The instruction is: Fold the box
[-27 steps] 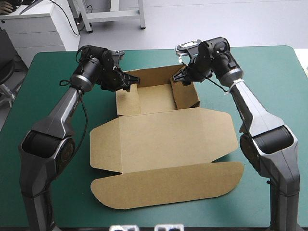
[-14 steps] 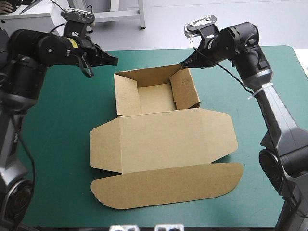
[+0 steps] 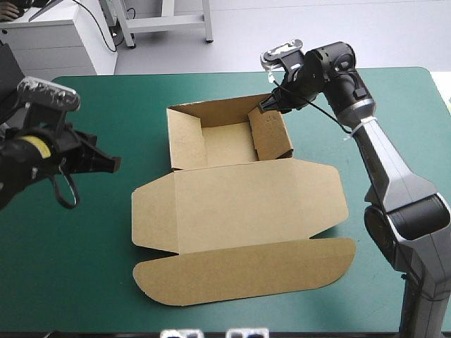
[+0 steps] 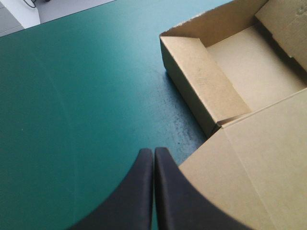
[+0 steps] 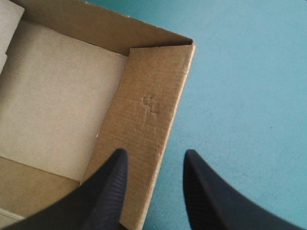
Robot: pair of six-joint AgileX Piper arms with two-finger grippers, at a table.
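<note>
**Q:** Where is the box?

**A:** The brown box [image 3: 239, 204] lies mid-table on the teal-green cover [image 3: 84, 282]. The open tray [image 3: 227, 144], its walls raised, is the far part. The lid [image 3: 246, 239] is spread flat on the side toward the robot.

**Q:** What is the left gripper doing?

**A:** The left gripper [image 3: 111, 164] is clenched and holds nothing. Its two black fingers [image 4: 139, 191] are pressed together into a single point. It hangs above bare cover. The box lies ahead of it and off to one side, with the tray's nearest corner farther on and the lid's edge just beside the fingers. It is not touching the board.

**Q:** And the right gripper?

**A:** The right gripper [image 3: 262, 105] is released, its fingers [image 5: 105, 191] spread apart and gripping nothing. It sits at the tray's far right corner. One finger is over the right wall [image 5: 144, 110], and the other is over the cover outside. The wall's outer edge runs through the gap between them. I cannot tell whether either finger touches the board.
</note>
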